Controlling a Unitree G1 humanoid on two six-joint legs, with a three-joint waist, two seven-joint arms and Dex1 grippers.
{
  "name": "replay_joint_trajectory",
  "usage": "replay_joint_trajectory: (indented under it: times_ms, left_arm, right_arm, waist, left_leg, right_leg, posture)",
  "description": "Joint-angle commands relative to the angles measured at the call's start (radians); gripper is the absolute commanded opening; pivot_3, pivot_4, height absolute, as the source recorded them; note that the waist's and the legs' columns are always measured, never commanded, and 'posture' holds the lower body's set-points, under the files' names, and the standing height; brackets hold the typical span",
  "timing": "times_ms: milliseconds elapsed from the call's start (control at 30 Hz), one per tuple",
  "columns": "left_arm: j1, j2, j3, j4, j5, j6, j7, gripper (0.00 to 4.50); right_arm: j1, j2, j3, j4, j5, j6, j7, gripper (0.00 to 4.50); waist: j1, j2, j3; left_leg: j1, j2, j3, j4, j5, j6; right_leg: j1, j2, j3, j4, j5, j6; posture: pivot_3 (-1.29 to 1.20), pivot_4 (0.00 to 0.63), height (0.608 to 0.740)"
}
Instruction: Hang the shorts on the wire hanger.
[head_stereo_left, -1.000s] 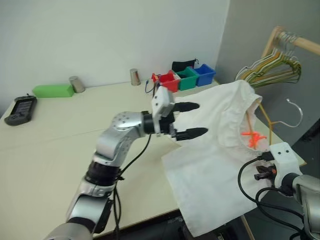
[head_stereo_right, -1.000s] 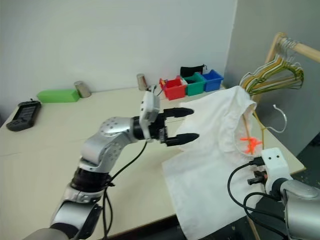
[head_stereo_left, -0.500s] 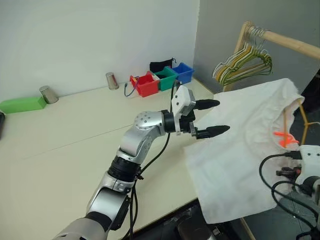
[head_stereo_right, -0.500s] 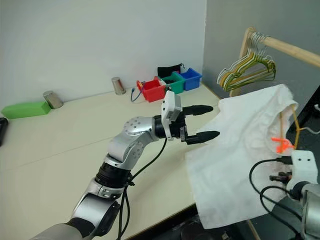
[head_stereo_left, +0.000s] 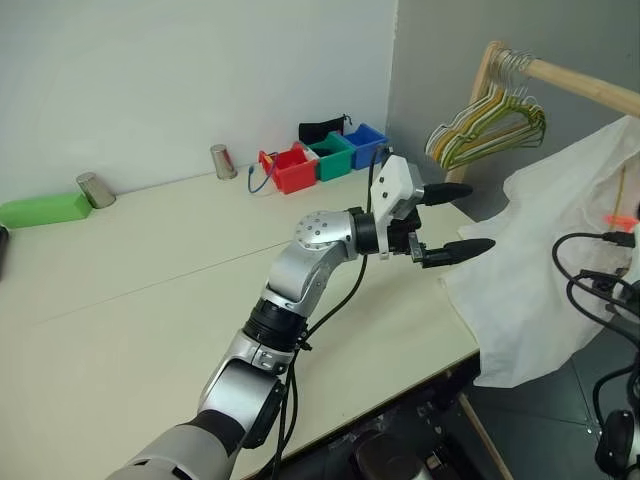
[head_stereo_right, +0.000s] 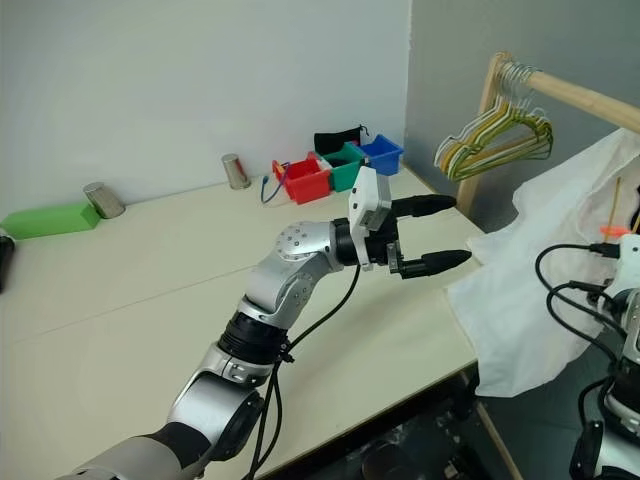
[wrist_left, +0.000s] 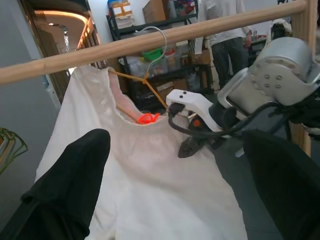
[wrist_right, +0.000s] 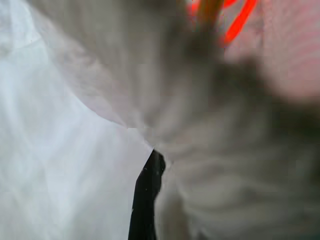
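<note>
with the right gripper (wrist_left: 192, 145) clamped on the shorts (head_stereo_left: 560, 250), which are draped over the wire hanger (wrist_left: 142, 82) off the table (head_stereo_left: 150, 300) edge, and the left gripper (head_stereo_left: 455, 220) spread wide and empty, expect the fabric to slide off if you release early.

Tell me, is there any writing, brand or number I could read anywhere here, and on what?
No text can be read in these pictures.
Bins: plain red, green and blue, no label seen.
Cans: bare metal, no print legible.
Shorts: plain white, no words.
Shelf boxes in the left wrist view: too small and blurred to read.
</note>
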Motion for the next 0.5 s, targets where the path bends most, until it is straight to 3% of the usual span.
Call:
replay_joint_trajectory:
  times_ms: [33,500]
  left_arm:
    - [-0.029,-0.002,0.011,-0.014,0.007,-0.027,0.009,4.48]
    - [-0.051,0.001,0.016,0.003,0.016,-0.042,0.012,4.48]
  right_arm:
    - [-0.068,-0.038,-0.033,0.079,0.025,-0.001,-0.027,0.00]
    - [-0.283,-0.185,0.021,0.573,0.075,-0.271,-0.089,0.00]
  waist:
    - [0.002,0.000,0.000]
    - [0.005,0.001,0.000]
  left_leg:
    - [0.000,0.000,0.000,0.000,0.000,0.000]
    - [0.001,-0.001,0.001,0.000,0.000,0.000]
  right_leg:
    - [0.000,0.000,0.000,0.000,0.000,0.000]
    - [0.001,-0.001,0.001,0.000,0.000,0.000]
  posture:
    - [-0.43,0.000,0.740]
    - [-0.42,0.000,0.740]
